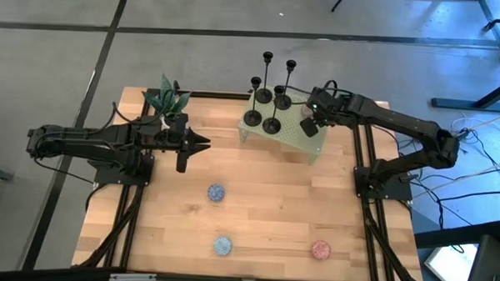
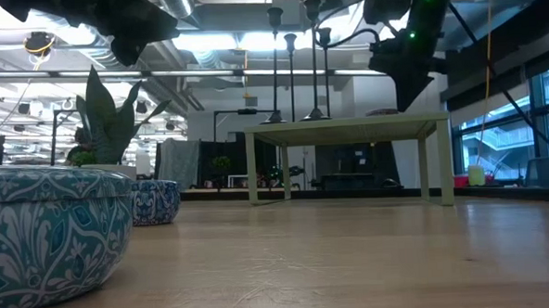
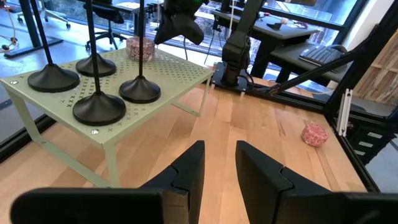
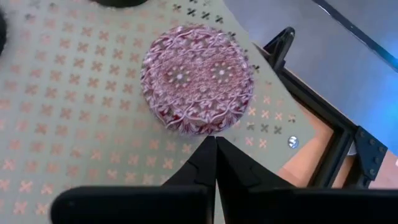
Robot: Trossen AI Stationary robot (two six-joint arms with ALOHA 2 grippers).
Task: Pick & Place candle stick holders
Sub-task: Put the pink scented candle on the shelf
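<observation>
Four black candle stick holders (image 1: 268, 108) stand by their round bases on a small pale green perforated table (image 1: 293, 144) at the far middle of the wooden table. They also show in the left wrist view (image 3: 99, 107) and the low view (image 2: 291, 74). My right gripper (image 1: 310, 126) is shut and empty. It hangs above the green table's right part, beside a red patterned round bowl (image 4: 196, 78) that rests there. My left gripper (image 1: 201, 143) is open and empty, level above the wood to the left of the green table and pointing toward it (image 3: 217, 158).
A potted plant (image 1: 166, 96) stands at the far left. Two blue patterned bowls (image 1: 216, 192) (image 1: 222, 245) and a red one (image 1: 320, 250) lie on the wood nearer the front. Bare wood lies between them and the green table.
</observation>
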